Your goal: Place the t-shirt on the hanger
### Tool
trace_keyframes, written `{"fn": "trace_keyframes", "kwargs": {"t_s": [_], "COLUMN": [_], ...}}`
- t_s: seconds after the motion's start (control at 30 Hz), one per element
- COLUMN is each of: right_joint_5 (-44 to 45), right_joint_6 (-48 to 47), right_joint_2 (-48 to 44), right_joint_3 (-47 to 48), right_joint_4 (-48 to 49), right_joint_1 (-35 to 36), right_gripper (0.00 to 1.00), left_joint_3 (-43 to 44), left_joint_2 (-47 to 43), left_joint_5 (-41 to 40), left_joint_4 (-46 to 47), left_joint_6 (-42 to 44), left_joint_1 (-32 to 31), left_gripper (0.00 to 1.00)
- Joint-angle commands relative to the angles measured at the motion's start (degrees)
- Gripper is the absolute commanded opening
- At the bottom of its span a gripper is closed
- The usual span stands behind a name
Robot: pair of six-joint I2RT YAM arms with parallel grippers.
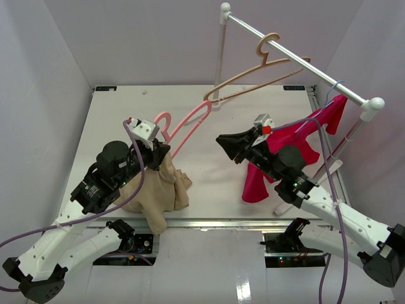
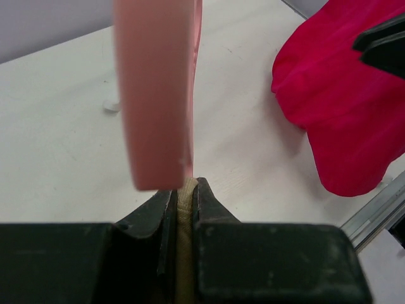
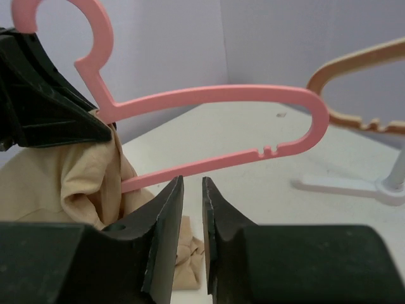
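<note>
The left tool point(image 1: 159, 149) was clamped on an edge of the tan t-shirt point(image 1: 161, 190), which hung bunched down to the bench point(image 1: 114, 114). The pink hanger point(image 1: 190, 123) rose from the tool's tips, slanting toward the middle of the bench. The right tool point(image 1: 223, 140) hovered near the hanger's lower bar, jaws narrowly parted and empty. A red garment point(image 1: 332, 113) hung at right.
</note>
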Motion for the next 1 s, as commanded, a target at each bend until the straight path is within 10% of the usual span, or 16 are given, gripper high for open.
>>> {"fn": "trace_keyframes", "kwargs": {"t_s": [0.0, 0.1, 0.33, 0.57, 0.67, 0.8, 0.97], "right_joint_5": [-5.68, -5.59, -4.78, -11.58, -12.34, -6.08, 0.40], "right_joint_6": [5.64, 5.83, 5.02, 8.10, 8.48, 8.51, 13.86], "right_joint_2": [8.84, 13.35, 20.10, 27.58, 30.52, 30.78, 25.27], "right_joint_3": [2.91, 3.39, -4.84, -12.67, -12.21, -10.30, -9.09], "right_joint_4": [2.08, 4.25, 18.54, 35.97, 37.59, 33.29, 25.85], "right_joint_1": [1.49, 4.85, 12.06, 13.22, 13.65, 13.54, 5.48], "right_gripper": [0.15, 0.14, 0.58, 0.66, 0.60, 0.10, 0.08], "left_joint_3": [-3.01, -4.15, -5.19, -5.38, -5.19, -4.84, -3.28], "left_joint_2": [-5.68, -7.97, -12.19, -16.63, -16.73, -16.66, -16.95], "left_joint_5": [-2.07, 0.49, 8.68, 14.97, 17.16, 22.98, 34.80], "left_joint_4": [7.34, 9.59, 11.22, 12.23, 12.54, 12.25, 8.05], "left_joint_6": [-6.49, -7.99, -10.29, -11.58, -11.42, -10.94, -8.15], "left_joint_1": [0.02, 0.02, 0.02, 0.02, 0.02, 0.02, 0.02], "left_gripper": [0.00, 0.00, 0.00, 0.00, 0.00, 0.00, 0.00]}}
